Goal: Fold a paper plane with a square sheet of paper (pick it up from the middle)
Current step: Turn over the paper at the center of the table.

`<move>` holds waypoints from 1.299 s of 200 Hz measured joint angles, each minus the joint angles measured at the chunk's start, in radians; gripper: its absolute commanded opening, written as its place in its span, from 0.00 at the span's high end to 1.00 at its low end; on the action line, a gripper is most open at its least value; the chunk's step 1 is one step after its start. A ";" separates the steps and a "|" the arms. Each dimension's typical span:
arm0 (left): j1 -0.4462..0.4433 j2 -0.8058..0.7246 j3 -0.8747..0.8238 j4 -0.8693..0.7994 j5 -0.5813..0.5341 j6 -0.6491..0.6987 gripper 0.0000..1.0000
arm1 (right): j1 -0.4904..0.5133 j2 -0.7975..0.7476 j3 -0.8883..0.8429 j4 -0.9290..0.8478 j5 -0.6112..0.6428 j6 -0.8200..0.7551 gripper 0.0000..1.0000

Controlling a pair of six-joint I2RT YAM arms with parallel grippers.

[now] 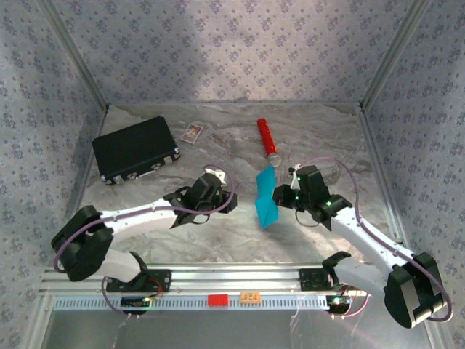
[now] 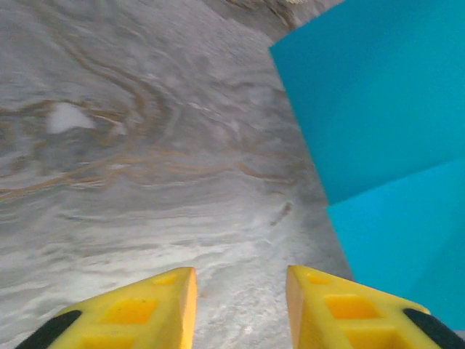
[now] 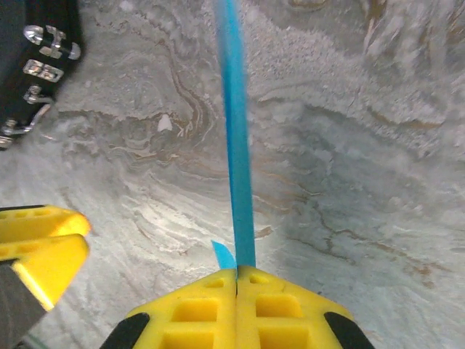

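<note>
Top external shows the square sheet of paper (image 1: 266, 198) pinched upright by the right fingers (image 3: 280, 305), parted empty left fingers (image 2: 145, 309) just left.

Soft, even light falls on the bench (image 1: 218, 240); shadows are faint. The paper (image 3: 236, 145) blurs at its far end.

At the centre of the grey marbled table (image 1: 218, 240), the thin cyan-blue sheet of paper (image 1: 266, 198) sits pinched edge-on in my right gripper (image 3: 237, 280), my left gripper (image 2: 240, 291) just left of it, the red cylinder (image 1: 267, 140) behind, the black rectangular case (image 1: 135, 149) and small white card (image 1: 192, 133) back left.
</note>
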 measured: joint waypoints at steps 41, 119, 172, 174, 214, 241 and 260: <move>0.018 -0.097 -0.052 -0.033 -0.117 -0.037 0.52 | 0.091 0.084 0.154 -0.231 0.226 -0.058 0.98; 0.040 -0.279 -0.111 -0.135 -0.306 -0.124 0.47 | 0.364 0.312 0.403 -0.614 0.813 -0.015 0.98; 0.044 -0.509 -0.175 -0.312 -0.515 -0.241 0.46 | 0.480 0.546 0.475 -0.654 0.900 0.006 0.97; 0.044 -0.518 -0.177 -0.318 -0.521 -0.244 0.46 | 0.484 0.557 0.479 -0.653 0.896 0.005 0.97; 0.049 -0.629 -0.200 -0.404 -0.606 -0.287 0.46 | 0.527 0.737 0.599 -0.609 0.791 -0.011 0.93; 0.050 -0.645 -0.212 -0.433 -0.622 -0.304 0.46 | 0.531 0.774 0.634 -0.534 0.661 -0.038 0.82; 0.050 -0.642 -0.215 -0.439 -0.622 -0.309 0.46 | 0.518 0.768 0.631 -0.472 0.544 -0.053 0.71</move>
